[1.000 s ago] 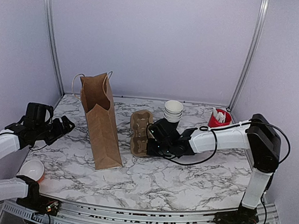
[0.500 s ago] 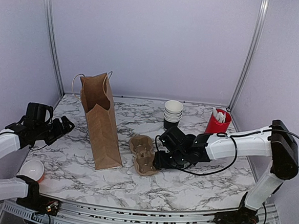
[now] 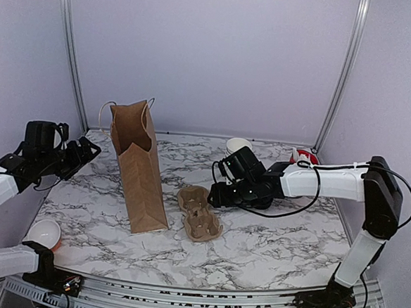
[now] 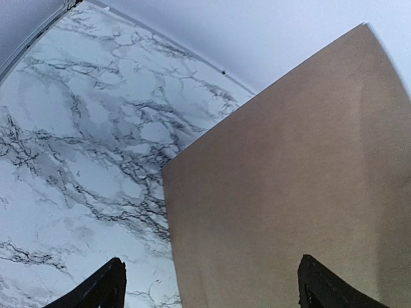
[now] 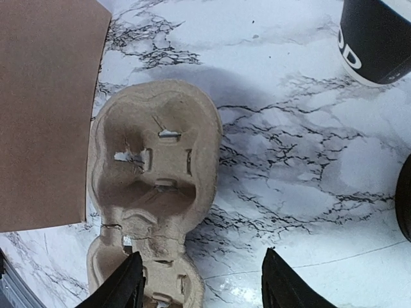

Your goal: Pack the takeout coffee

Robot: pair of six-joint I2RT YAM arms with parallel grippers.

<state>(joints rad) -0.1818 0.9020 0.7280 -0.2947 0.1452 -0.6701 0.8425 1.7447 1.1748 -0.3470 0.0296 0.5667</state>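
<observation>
The brown paper bag [image 3: 138, 170] stands upright at the left middle of the table and fills the right part of the left wrist view [image 4: 289, 173]. My left gripper [image 3: 86, 148] hangs open to the left of it, apart from it, with nothing between its fingers [image 4: 209, 282]. A tan cardboard cup carrier [image 3: 200, 214] lies flat to the right of the bag [image 5: 151, 173]. My right gripper [image 3: 217, 195] is open just above the carrier's right edge [image 5: 202, 282], holding nothing. A small cup, white inside [image 3: 45, 233], sits by the left arm's base; whether it is the takeout coffee I cannot tell.
A stack of white-rimmed cups [image 3: 238, 145] stands behind the right arm; a black cup's bottom [image 5: 376, 38] shows in the right wrist view. A red cup with white sticks [image 3: 305, 158] stands at the back right. Walls close in the table's back and sides.
The right gripper opened and let go of the carrier, which now lies flat near the bag. It then drew back and up. The left arm rose a little.
</observation>
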